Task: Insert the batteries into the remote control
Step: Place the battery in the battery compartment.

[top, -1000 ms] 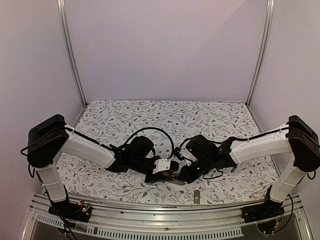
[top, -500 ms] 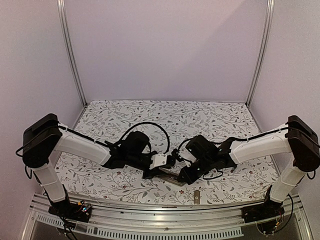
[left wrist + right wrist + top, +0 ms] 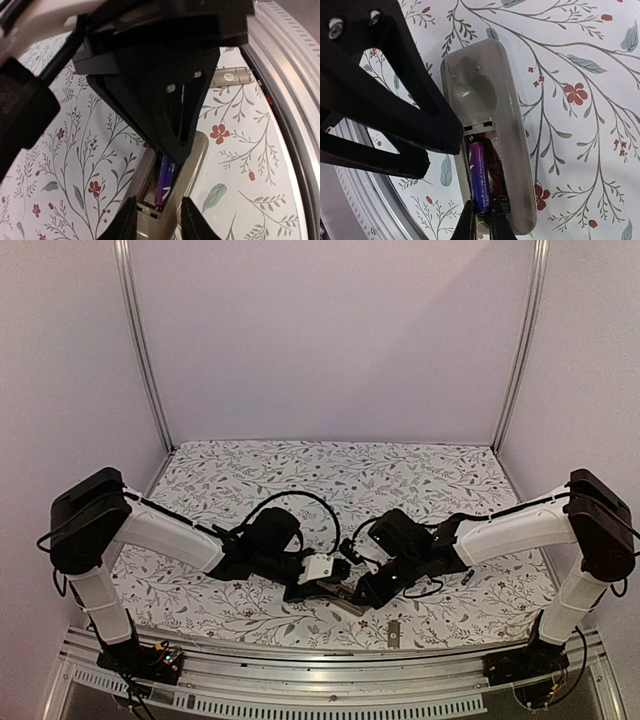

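The remote control (image 3: 485, 75) lies back up on the table with its battery bay open; it also shows in the left wrist view (image 3: 195, 165). A purple battery (image 3: 479, 170) lies in the bay's left slot and also shows in the left wrist view (image 3: 166, 182). My right gripper (image 3: 483, 222) is shut on that battery's near end. The slot beside it shows only a brown contact. A second battery lies on the cloth by the right arm. My left gripper (image 3: 159, 220) is open, a finger over each side of the remote's middle. I cannot tell if it touches.
A small flat grey cover piece (image 3: 227, 77) lies on the floral cloth near the metal front rail (image 3: 285, 100); it also shows in the top view (image 3: 393, 632). The two grippers crowd together over the remote (image 3: 340, 595), the left fingers (image 3: 420, 115) close beside the bay.
The left wrist drew back a little to the left, then came in again. The right gripper has stayed at the remote's bay, edging slightly left.
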Robot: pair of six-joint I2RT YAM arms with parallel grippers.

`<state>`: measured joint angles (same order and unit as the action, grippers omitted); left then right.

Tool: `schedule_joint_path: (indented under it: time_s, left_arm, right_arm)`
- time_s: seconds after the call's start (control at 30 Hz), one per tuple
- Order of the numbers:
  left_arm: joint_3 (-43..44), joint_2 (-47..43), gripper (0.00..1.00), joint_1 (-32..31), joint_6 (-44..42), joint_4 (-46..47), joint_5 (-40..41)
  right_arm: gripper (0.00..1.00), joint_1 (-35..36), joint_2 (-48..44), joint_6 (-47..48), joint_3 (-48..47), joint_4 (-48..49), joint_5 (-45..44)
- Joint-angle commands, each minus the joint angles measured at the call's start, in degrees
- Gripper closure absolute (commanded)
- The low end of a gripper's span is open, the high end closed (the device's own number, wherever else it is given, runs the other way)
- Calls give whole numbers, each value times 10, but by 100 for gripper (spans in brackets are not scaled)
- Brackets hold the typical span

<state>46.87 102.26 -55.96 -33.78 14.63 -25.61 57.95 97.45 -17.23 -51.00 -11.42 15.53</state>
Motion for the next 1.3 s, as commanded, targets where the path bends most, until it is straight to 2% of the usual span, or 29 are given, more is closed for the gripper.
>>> schedule_joint_path:
  time_s: [0.0,0.3,0.57,0.93,1.07,1.1,1.13,1.27]
  left_arm:
    - [15,25,70,-9,-15,-12,-20]
    - [17,46,74,-22,-19,25,-20]
    - [26,60,81,-25,-9,37,-13]
    - [36,73,85,-32,-14,31,-6]
    - [35,73,92,-33,-17,29,-6]
    - [35,72,98,-33,-17,28,-6]
    - [34,72,100,-34,-17,28,-5]
    - [30,71,100,-34,-22,20,-3]
  right_arm:
    - [100,0,25,-23,-5,11,-16]
    - [100,1,23,-52,-1,31,-3]
    - [100,1,23,-46,2,36,-7]
    - [100,1,18,-48,9,52,-10]
    - [100,1,16,-48,9,54,-11]
    - [100,1,16,-48,9,54,-13]
    - [100,1,14,-47,10,53,-16]
    - [100,1,6,-45,13,51,-22]
